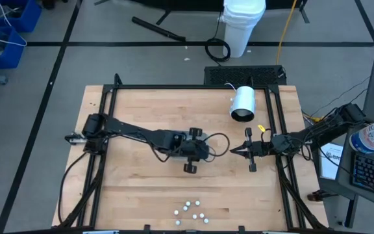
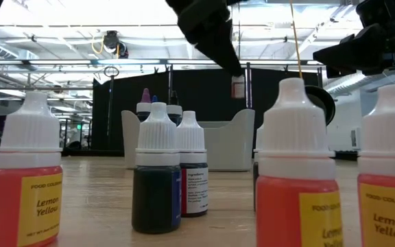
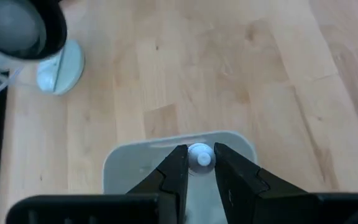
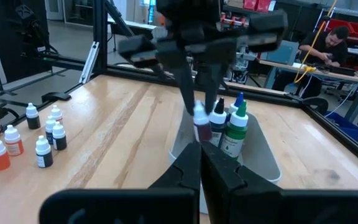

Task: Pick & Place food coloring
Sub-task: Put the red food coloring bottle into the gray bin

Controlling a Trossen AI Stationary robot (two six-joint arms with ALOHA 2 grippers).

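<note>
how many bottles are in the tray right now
3, clustered in the tray: a dark white-capped one, a green one, a blue-tipped one. The left gripper holds a fourth above it; others may be hidden.

— Looking straight down from high up, over the whole table (image 1: 141,188) and both arms. And low down?

— Level with the tabletop, right up close to the little bottles (image 2: 156,175), facing the room behind.

— Wrist views?

— Close in: one down onto a white cap (image 3: 200,155), one across at the same bottles.
</note>
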